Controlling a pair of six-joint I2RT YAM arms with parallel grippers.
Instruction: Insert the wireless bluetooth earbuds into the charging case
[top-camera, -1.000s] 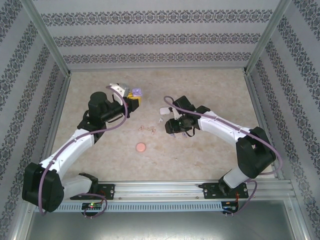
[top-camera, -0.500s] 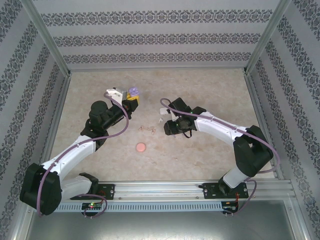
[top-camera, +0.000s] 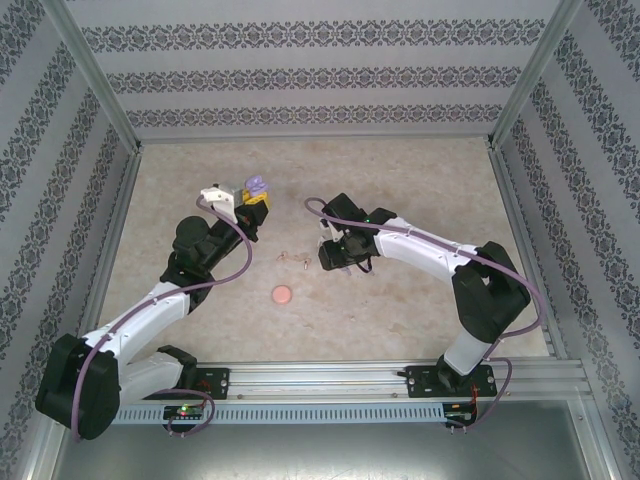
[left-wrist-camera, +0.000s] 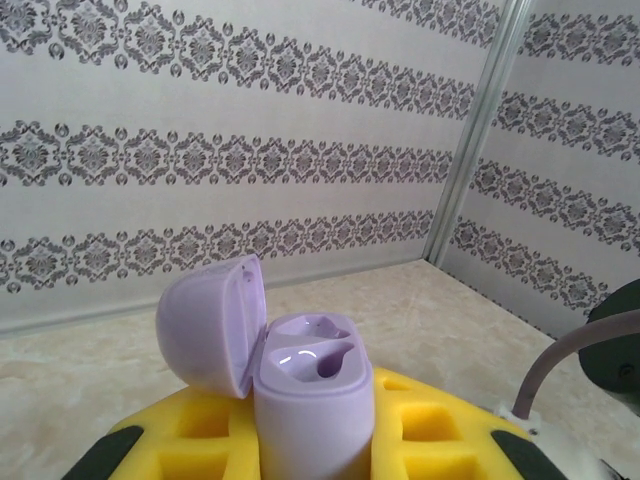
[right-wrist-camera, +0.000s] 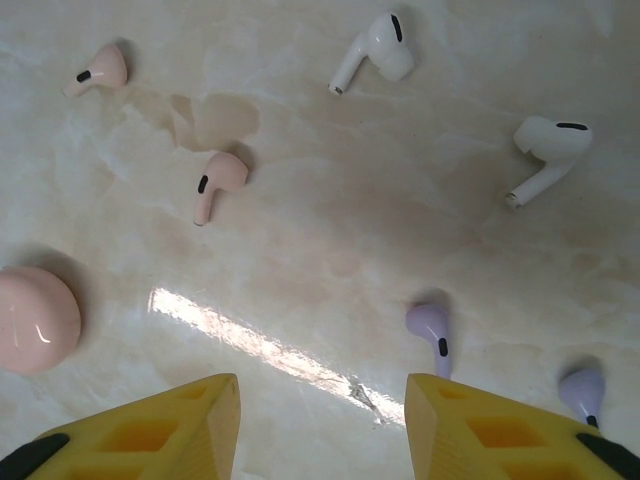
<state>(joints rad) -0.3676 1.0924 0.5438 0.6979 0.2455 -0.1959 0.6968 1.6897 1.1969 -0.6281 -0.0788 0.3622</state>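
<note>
My left pincer (left-wrist-camera: 315, 450) clamps the open case (left-wrist-camera: 310, 385), lower centre. My right pincer (right-wrist-camera: 320, 405) hangs open, empty, above the worktop (right-wrist-camera: 330, 230); a purple bud (right-wrist-camera: 432, 335) lies lower right. Next I should drop and pinch it.

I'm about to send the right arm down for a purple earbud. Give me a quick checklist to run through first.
1. Lid of the purple case open: ok.
2. Its two sockets empty: ok.
3. Hold of the left gripper on the case: ok, shut on it.
4. Right gripper open and holding nothing: ok.
5. Line-up with the nearest purple earbud: not ok, it sits to one side of the gap.
6. Which socket suits that earbud: cannot tell.
</note>
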